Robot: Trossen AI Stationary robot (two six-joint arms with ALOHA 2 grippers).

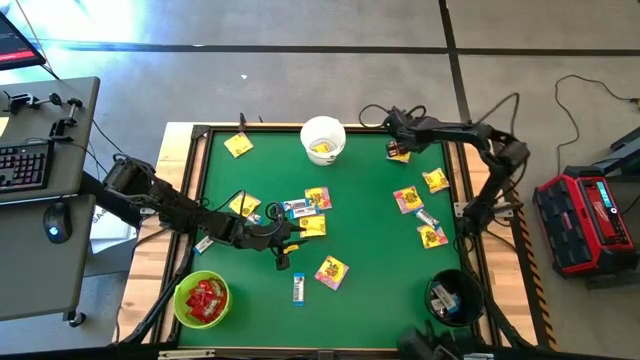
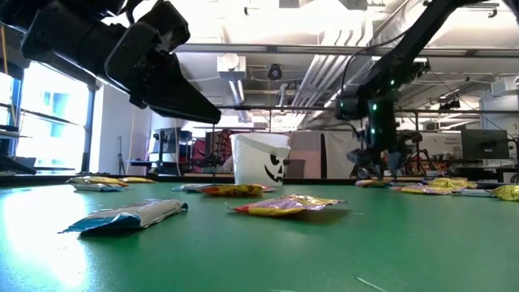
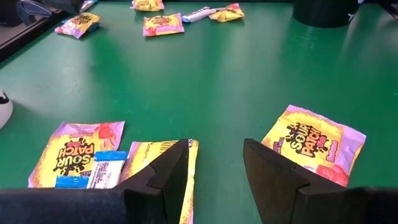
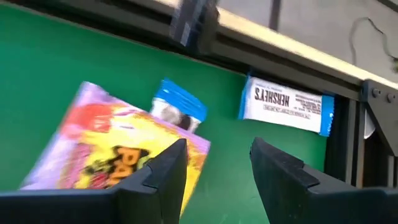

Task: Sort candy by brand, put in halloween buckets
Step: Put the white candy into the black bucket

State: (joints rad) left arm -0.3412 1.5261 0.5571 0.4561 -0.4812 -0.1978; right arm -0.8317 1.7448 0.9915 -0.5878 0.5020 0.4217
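Green felt covered the wood-framed table [image 1: 380, 290], which stood on a grey floor with a desk and keyboard [image 1: 22, 165] off one side and a red case [image 1: 585, 220] off the other; the low view looked past it into a workshop of pipes and ceiling lights. Three buckets sat on the felt: the white bucket [image 1: 323, 139] at the far edge with a yellow packet inside, the green bucket [image 1: 201, 300] at the near left corner full of red packets, and the black bucket [image 1: 453, 297] at the near right corner. Yellow packets and white-and-blue bars lay scattered between them, a cluster [image 1: 305, 208] near the middle and another [image 1: 425, 215] on the right. The left gripper [image 1: 283, 240] hovered low over the middle cluster, fingers spread and empty, with a yellow packet [image 3: 314, 146] just beside one finger and another yellow packet [image 3: 78, 152] with a bar across it on the other side. The right gripper [image 1: 398, 140] reached to the far edge well to the right of the white bucket, fingers parted over a yellow packet [image 4: 118, 149], holding nothing, a white-and-blue bar [image 4: 286, 104] lying near the rail.
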